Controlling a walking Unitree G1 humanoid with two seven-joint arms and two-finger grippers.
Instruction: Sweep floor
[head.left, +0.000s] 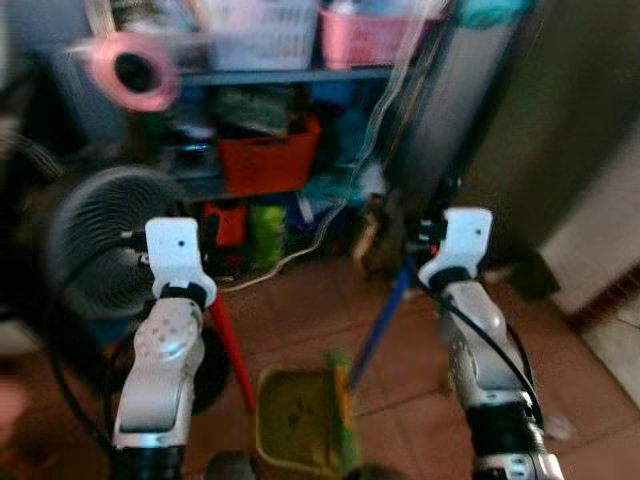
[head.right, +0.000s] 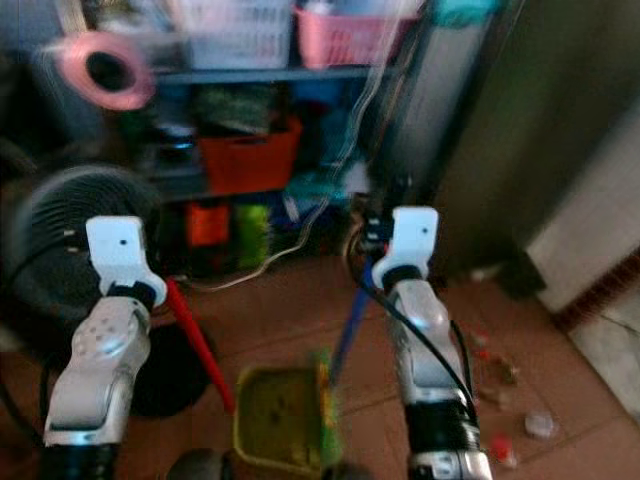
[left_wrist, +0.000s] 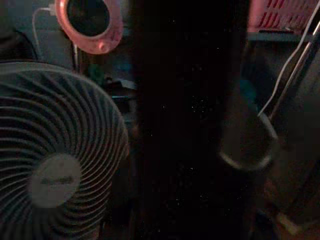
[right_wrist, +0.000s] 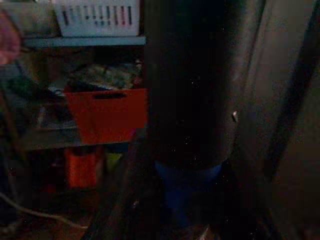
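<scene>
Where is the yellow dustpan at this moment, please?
In the left eye view, the yellow dustpan lies on the floor low between both arms, just right of the red handle.

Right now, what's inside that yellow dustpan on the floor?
The yellow dustpan looks mostly bare inside, with a few dark specks. A green broom head lies along its right edge. The near end is cut off, so I can't tell what's there.

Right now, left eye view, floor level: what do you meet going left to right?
Fan → red handle → dustpan → blue handle → right arm.
</scene>
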